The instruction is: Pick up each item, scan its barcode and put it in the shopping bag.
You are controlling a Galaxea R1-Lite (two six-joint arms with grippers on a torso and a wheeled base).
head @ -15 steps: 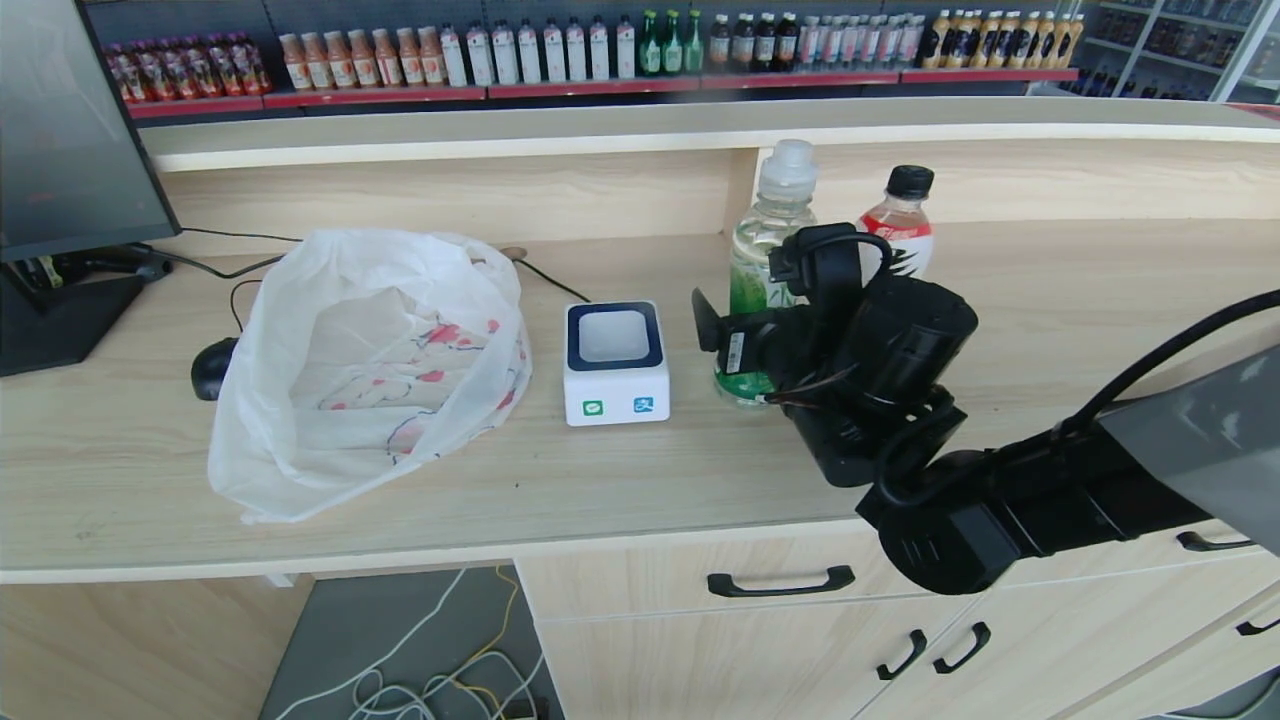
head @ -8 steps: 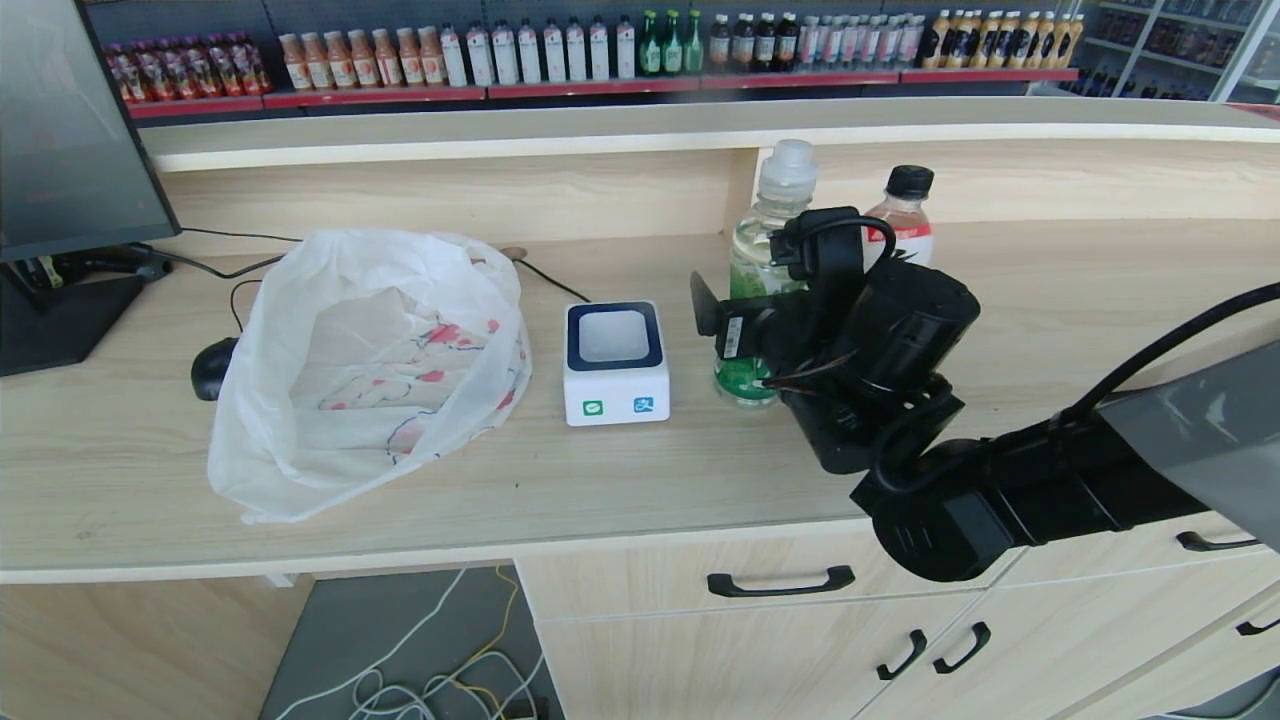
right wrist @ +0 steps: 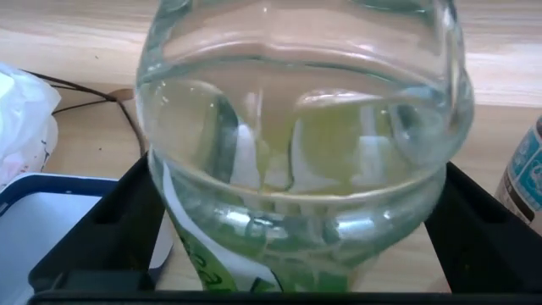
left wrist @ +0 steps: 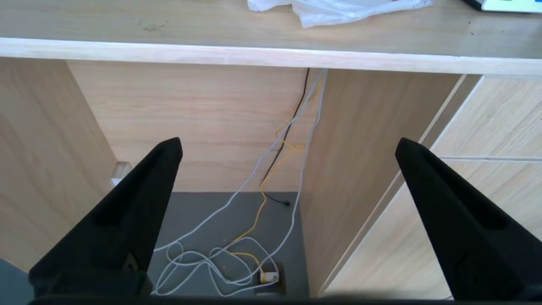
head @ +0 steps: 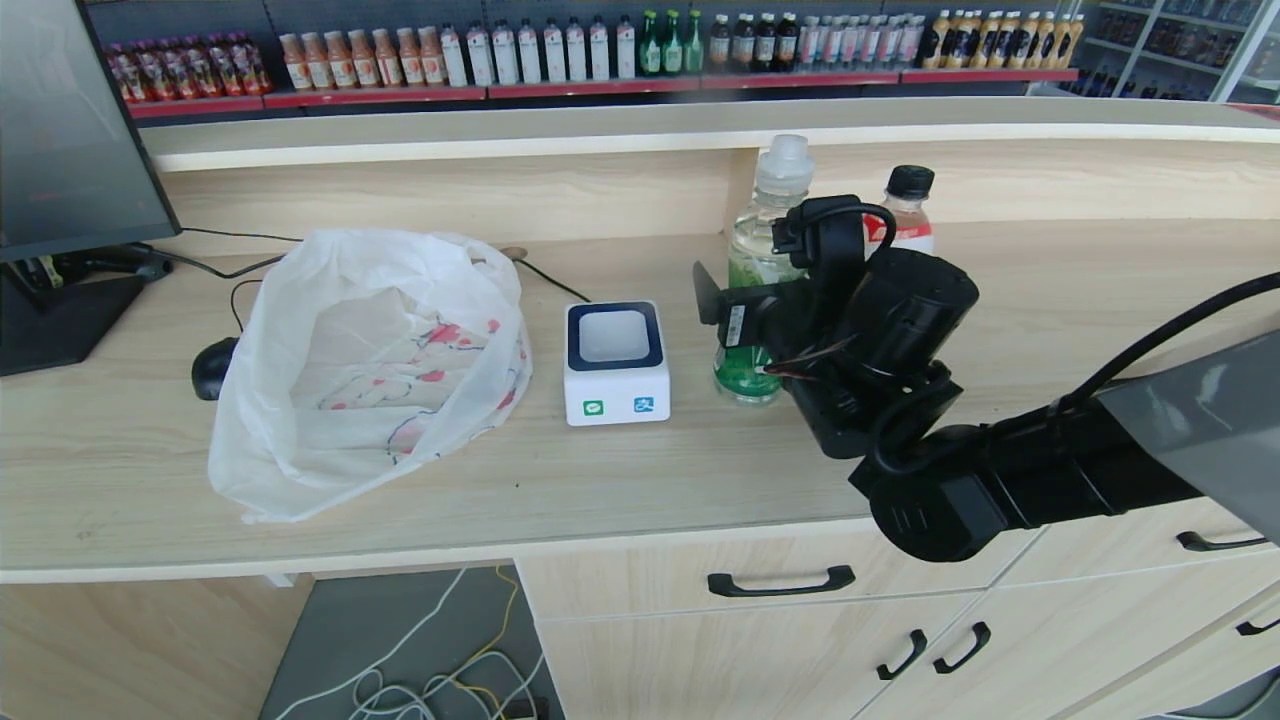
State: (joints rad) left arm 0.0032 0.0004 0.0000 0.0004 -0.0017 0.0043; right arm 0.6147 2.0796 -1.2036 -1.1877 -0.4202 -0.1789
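Right claw [head: 748,318] has crept up a bit, open around the clear bottle [head: 760,235] just beside the scanner [head: 614,362] on the counter [head: 150,440], left claw [left wrist: 288,169] spread wide facing the gap under it.

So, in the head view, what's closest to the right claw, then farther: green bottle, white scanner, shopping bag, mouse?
1. green bottle, inside the open right claw.
2. white scanner, just to its left.
3. shopping bag, farther left.
4. mouse, farthest left, beside the bag.
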